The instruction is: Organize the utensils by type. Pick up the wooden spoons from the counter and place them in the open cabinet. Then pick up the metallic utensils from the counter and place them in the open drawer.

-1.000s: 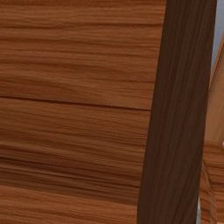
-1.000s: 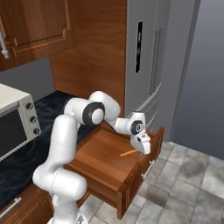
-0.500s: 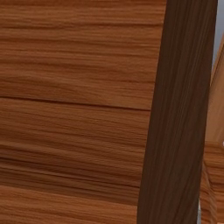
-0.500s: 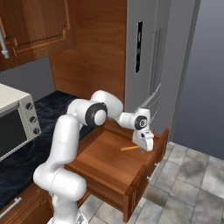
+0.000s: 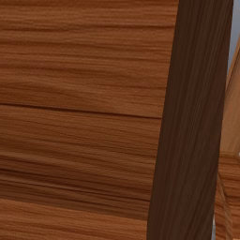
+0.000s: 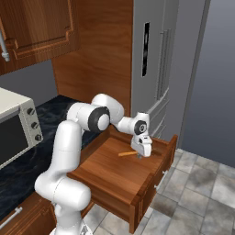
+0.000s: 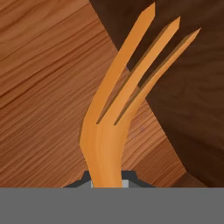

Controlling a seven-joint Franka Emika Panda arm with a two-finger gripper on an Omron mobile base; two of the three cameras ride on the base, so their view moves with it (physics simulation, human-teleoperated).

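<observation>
Fork (image 7: pixel 114 118), orange-toned with three tines, sticks out from between the fingers (image 7: pixel 109 178), which are closed tight on its handle. In the hand view the tines fan upward across the wooden floor of the drawer (image 6: pixel 114 172), their tips reaching over a darker wooden wall beyond. From the right base view the same fork (image 6: pixel 127 153) appears as a thin orange sliver, roughly level, just above the drawer's floor to the left of the gripper; whether it touches the wood I cannot tell. The fingers (image 6: pixel 140 153) point down into the open drawer, the white arm (image 6: pixel 80 133) reaching forward and right over it.

The drawer is pulled well out from the cabinet below the counter (image 6: pixel 27 160), a dark speckled top carrying a toaster oven (image 6: pixel 13 126) at the left edge. A closed upper cabinet (image 6: pixel 41 27) hangs above. A tall grey fridge (image 6: pixel 160 69) stands just behind the drawer, and grey floor tiles (image 6: pixel 202 183) spread to the right. The left base view sits close against a wooden panel (image 5: pixel 79 117) with a darker edge (image 5: pixel 187 117) running down it.
</observation>
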